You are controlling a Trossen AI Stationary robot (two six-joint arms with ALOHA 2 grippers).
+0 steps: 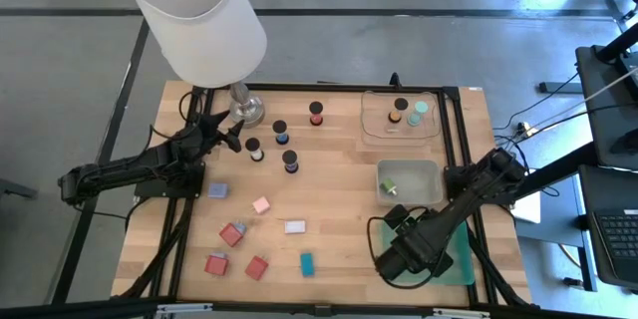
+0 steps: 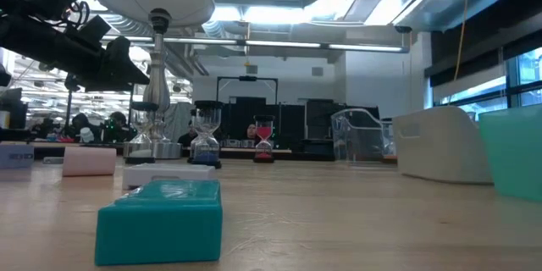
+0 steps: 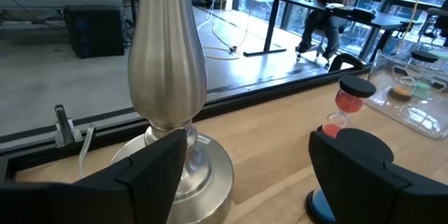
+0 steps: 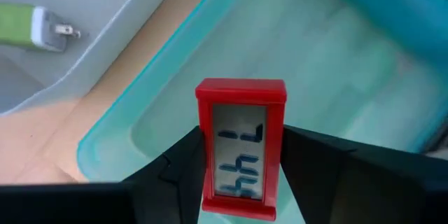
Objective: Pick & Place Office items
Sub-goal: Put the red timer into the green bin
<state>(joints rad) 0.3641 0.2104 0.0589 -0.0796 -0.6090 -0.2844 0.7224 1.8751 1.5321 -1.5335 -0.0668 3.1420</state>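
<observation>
Still, the right gripper (image 4: 241, 175), clamping a red digital timer (image 4: 241, 147) above the green tray (image 4: 140, 122), could drop it onto the rim; the left gripper (image 3: 248, 168) gapes wide by the lamp (image 3: 168, 77).

I see a wooden table (image 1: 329, 189) carrying a lamp (image 1: 245, 110) at the back left, four hourglass timers (image 1: 280, 130) beside it, a clear tray (image 1: 371, 125), a grey tray (image 1: 431, 191) and a green tray (image 1: 465, 259) along the right, and coloured blocks (image 1: 261, 204) scattered front left, including a teal block (image 1: 308, 264).
</observation>
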